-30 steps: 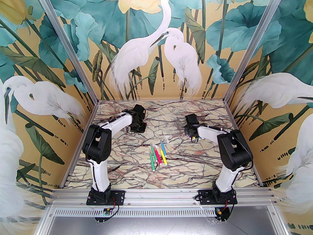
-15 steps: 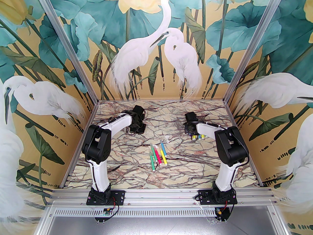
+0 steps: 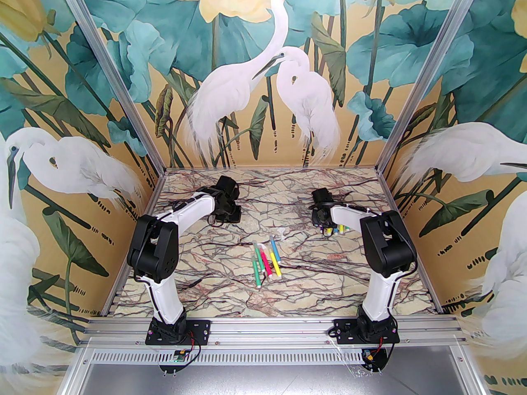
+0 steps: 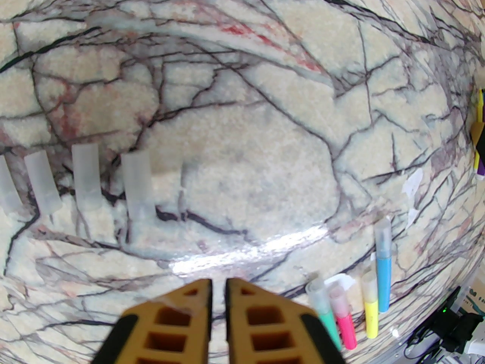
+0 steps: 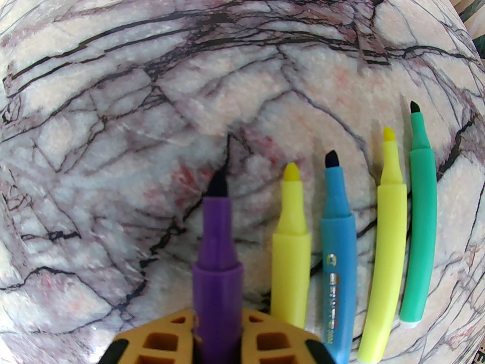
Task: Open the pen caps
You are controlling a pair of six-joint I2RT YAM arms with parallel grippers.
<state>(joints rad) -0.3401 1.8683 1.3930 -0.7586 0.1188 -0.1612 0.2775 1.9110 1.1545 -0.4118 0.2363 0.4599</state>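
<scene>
Print (image 5: 330, 298) on blue pen (image 5: 339, 237) unreadable; right hand (image 5: 218, 319) clamped on purple pen (image 5: 216, 241); left hand (image 4: 218, 284) closed, empty.

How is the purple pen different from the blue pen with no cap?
The purple pen is clamped in the right gripper; the uncapped blue pen lies free on the table. The blue pen's body shows printed lettering; the purple pen's visible part shows none. Both show bare dark tips.
</scene>
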